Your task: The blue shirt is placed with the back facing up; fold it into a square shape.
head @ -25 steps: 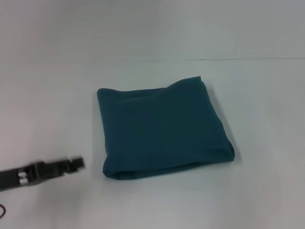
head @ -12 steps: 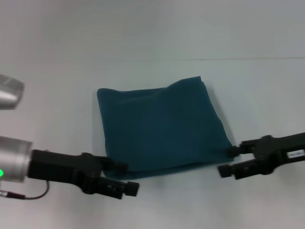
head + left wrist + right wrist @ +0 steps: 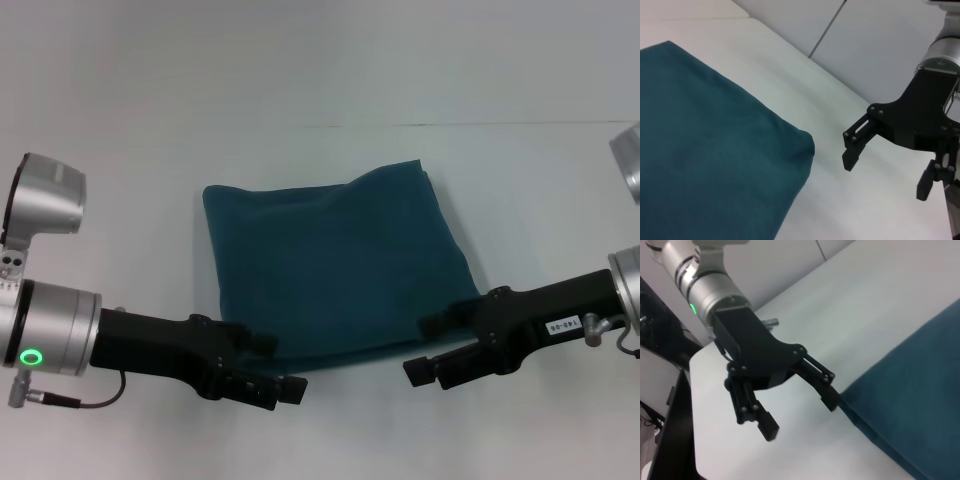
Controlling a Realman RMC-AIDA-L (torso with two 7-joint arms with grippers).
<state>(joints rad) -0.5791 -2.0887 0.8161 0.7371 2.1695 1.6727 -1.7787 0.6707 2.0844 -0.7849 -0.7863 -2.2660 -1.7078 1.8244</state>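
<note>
Our open left tool (image 3: 270,370) and open right tool (image 3: 432,348) flank the near corners of the shirt (image 3: 335,265), which lies mid-worktop between us.

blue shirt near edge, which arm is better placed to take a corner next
Left, narrowly. The left gripper is open with one finger at the blue shirt near-left corner. The right gripper is open too, just beside the near-right corner.

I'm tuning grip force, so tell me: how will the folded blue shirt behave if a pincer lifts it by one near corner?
The blue shirt is soft layered fabric, so it will likely droop and unfold rather than hold its square. Its puffy rounded corner suggests it compresses easily. With the open left pincer and open right pincer at its near corners, lifting both together probably keeps it flatter.
</note>
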